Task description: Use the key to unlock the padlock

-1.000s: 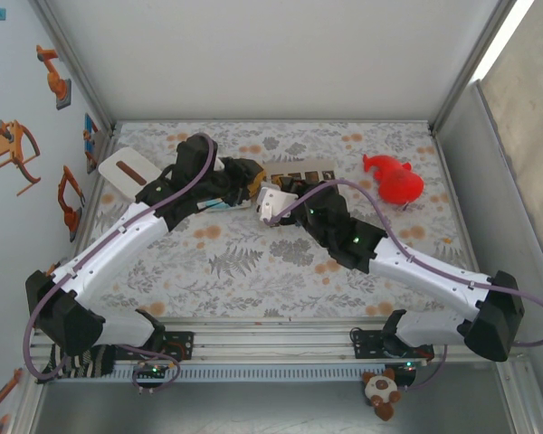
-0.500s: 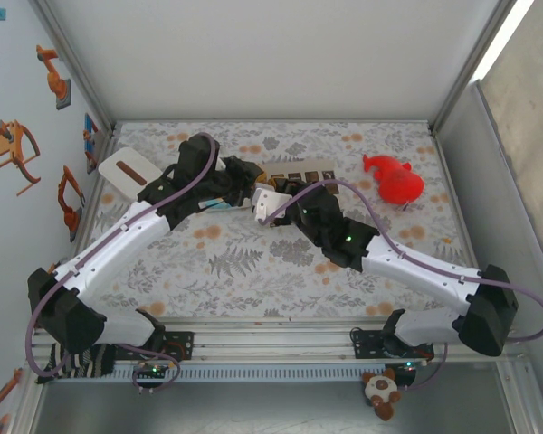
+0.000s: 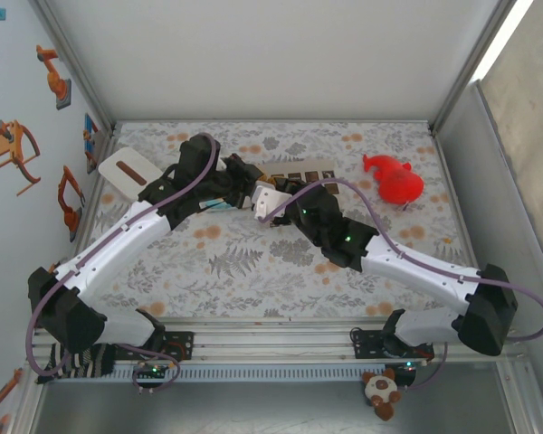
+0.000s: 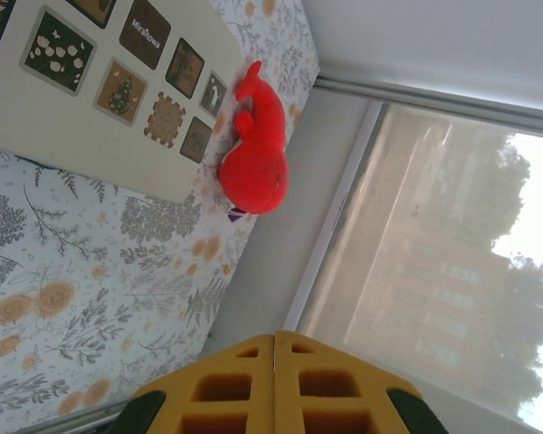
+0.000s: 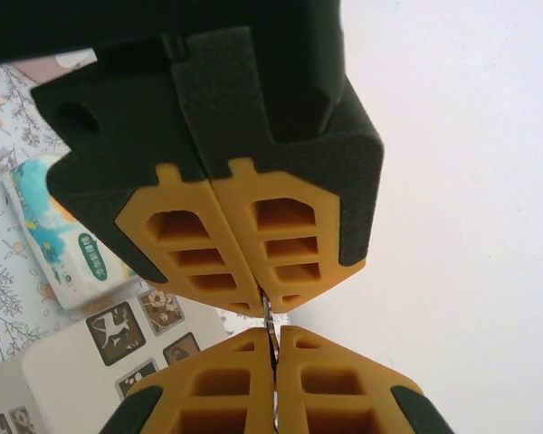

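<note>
My two grippers meet tip to tip over the middle of the table in the top view, the left gripper (image 3: 250,187) coming from the left and the right gripper (image 3: 262,200) from the right. In the right wrist view my right gripper (image 5: 273,338) is shut on a thin metal key (image 5: 269,321). The key's other end runs between the shut yellow fingers of the left gripper (image 5: 263,306) just above. In the left wrist view the left gripper (image 4: 274,337) is shut, with only a hairline at the seam. The padlock is hidden.
A beige card with picture tiles (image 3: 300,169) lies behind the grippers, a red plush toy (image 3: 394,178) to its right. A tissue packet (image 5: 61,242) lies under the left arm. A white board with a brown slot (image 3: 127,170) sits at the back left.
The right arm has barely moved, its gripper still up against the left gripper's tips. The left gripper has closed.
</note>
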`<act>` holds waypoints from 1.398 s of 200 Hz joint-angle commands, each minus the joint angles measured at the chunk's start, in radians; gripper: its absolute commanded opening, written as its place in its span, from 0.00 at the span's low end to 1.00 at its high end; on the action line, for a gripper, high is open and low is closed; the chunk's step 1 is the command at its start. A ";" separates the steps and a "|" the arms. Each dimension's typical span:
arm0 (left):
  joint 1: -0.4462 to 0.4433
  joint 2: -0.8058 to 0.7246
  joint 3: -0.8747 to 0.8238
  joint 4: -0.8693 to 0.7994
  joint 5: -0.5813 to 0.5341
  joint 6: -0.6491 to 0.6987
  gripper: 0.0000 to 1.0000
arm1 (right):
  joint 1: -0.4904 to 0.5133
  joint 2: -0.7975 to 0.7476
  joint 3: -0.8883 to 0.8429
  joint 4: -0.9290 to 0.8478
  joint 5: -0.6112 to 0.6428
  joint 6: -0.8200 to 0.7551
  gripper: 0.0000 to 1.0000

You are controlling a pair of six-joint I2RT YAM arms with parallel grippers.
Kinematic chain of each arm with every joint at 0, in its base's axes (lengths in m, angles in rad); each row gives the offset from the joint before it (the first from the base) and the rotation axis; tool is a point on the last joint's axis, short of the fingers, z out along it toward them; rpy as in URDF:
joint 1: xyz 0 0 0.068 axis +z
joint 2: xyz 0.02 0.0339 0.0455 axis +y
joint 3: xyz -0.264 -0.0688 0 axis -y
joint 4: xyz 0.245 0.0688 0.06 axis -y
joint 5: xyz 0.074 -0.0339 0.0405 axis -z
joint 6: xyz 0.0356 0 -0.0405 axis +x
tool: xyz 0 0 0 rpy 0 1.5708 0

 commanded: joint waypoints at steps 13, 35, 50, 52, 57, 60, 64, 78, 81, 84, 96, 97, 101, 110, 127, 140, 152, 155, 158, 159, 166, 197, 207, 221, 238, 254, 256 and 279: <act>0.002 -0.020 0.036 -0.003 -0.045 0.137 0.00 | 0.012 -0.066 0.026 -0.070 -0.042 0.095 0.23; 0.012 -0.040 0.041 -0.053 -0.109 0.234 0.00 | 0.011 -0.092 0.031 -0.122 -0.078 0.167 0.41; 0.037 -0.050 0.038 -0.073 -0.120 0.284 0.00 | 0.011 -0.106 0.043 -0.157 -0.105 0.224 0.51; 0.040 -0.051 0.037 -0.076 -0.121 0.290 0.00 | 0.011 -0.107 0.044 -0.163 -0.110 0.230 0.52; 0.047 -0.055 0.037 -0.083 -0.123 0.313 0.00 | 0.010 -0.112 0.046 -0.176 -0.121 0.247 0.56; 0.052 -0.056 0.036 -0.086 -0.123 0.327 0.00 | 0.010 -0.116 0.046 -0.182 -0.129 0.258 0.57; 0.058 -0.058 0.034 -0.087 -0.123 0.348 0.00 | 0.010 -0.120 0.046 -0.186 -0.137 0.273 0.60; 0.079 -0.070 0.024 -0.092 -0.129 0.433 0.00 | 0.009 -0.137 0.037 -0.192 -0.160 0.323 0.69; 0.084 -0.073 0.021 -0.091 -0.128 0.450 0.00 | 0.008 -0.141 0.035 -0.192 -0.163 0.335 0.70; 0.088 -0.075 0.019 -0.090 -0.128 0.469 0.00 | 0.008 -0.144 0.031 -0.192 -0.166 0.346 0.71; 0.107 -0.088 0.004 -0.078 -0.123 0.546 0.00 | 0.000 -0.159 0.022 -0.195 -0.186 0.390 0.75; 0.109 -0.089 0.004 -0.077 -0.122 0.552 0.00 | 0.000 -0.160 0.021 -0.195 -0.187 0.394 0.75; 0.115 -0.094 -0.003 -0.069 -0.118 0.578 0.00 | -0.003 -0.164 0.018 -0.195 -0.192 0.408 0.76; 0.129 -0.107 -0.018 -0.050 -0.106 0.648 0.00 | -0.015 -0.174 0.012 -0.194 -0.208 0.444 0.78; 0.148 -0.125 -0.032 -0.039 -0.086 0.763 0.00 | -0.060 -0.191 -0.002 -0.194 -0.262 0.534 0.80; 0.156 -0.131 -0.019 -0.056 -0.061 0.847 0.00 | -0.115 -0.208 -0.015 -0.189 -0.333 0.622 0.82; 0.159 -0.132 0.000 -0.077 -0.025 0.926 0.00 | -0.173 -0.223 -0.035 -0.172 -0.403 0.709 0.84; 0.159 -0.132 0.005 -0.084 -0.019 0.946 0.00 | -0.188 -0.227 -0.040 -0.168 -0.419 0.736 0.84; 0.159 -0.132 0.010 -0.090 -0.014 0.961 0.00 | -0.202 -0.231 -0.044 -0.164 -0.435 0.759 0.85; 0.159 -0.132 0.011 -0.092 -0.013 0.969 0.00 | -0.208 -0.231 -0.046 -0.162 -0.441 0.766 0.85; 0.159 -0.132 0.019 -0.105 -0.002 1.010 0.00 | -0.241 -0.240 -0.059 -0.150 -0.479 0.818 0.85; 0.165 -0.132 0.028 -0.110 0.087 1.162 0.00 | -0.365 -0.253 -0.124 -0.054 -0.689 1.032 0.88; 0.165 -0.128 0.032 -0.106 0.140 1.201 0.00 | -0.400 -0.247 -0.141 -0.012 -0.756 1.110 0.88; 0.165 -0.119 0.044 -0.099 0.209 1.247 0.00 | -0.442 -0.234 -0.169 0.074 -0.857 1.219 0.87; 0.165 -0.106 0.063 -0.087 0.295 1.287 0.00 | -0.466 -0.212 -0.208 0.209 -0.957 1.332 0.86; 0.166 -0.091 0.089 -0.076 0.371 1.313 0.00 | -0.466 -0.182 -0.223 0.306 -1.019 1.414 0.83; 0.165 -0.089 0.092 -0.074 0.378 1.315 0.00 | -0.466 -0.176 -0.224 0.319 -1.026 1.426 0.83; 0.165 -0.070 0.125 -0.058 0.463 1.327 0.00 | -0.466 -0.104 -0.236 0.477 -1.093 1.562 0.79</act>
